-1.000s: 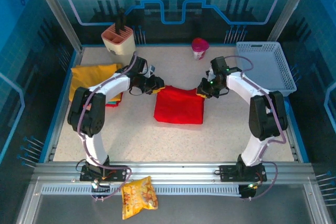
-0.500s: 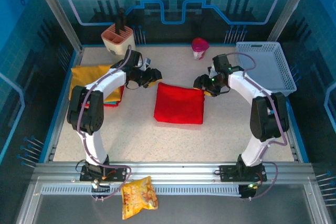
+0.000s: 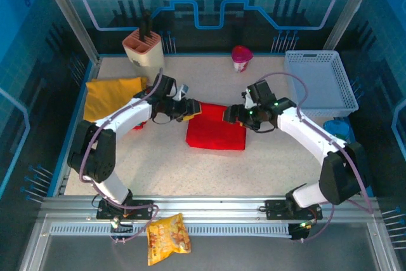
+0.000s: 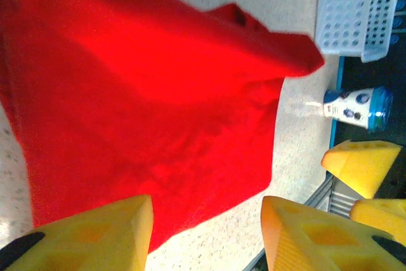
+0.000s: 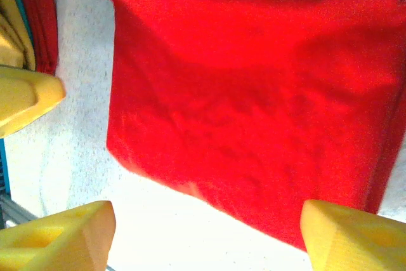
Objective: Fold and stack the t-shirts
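A bright red t-shirt lies folded into a rectangle in the middle of the table. It takes up most of the left wrist view and the right wrist view. My left gripper hovers at its far left corner, open, with bare table and the shirt's edge between its fingers. My right gripper hovers at the far right corner, open wide and holding nothing. A mustard yellow t-shirt lies folded at the far left on top of other cloth.
A white lattice basket stands at the back right. A pink cup and a tool holder stand along the back edge. A snack bag lies on the front rail. A blue-and-white container sits beyond the table's right edge.
Both grippers drew back from the red shirt's far corners, then swung in over its far edge, closer together. The right gripper's jaws opened wide. The shirt's far edge bulges up.
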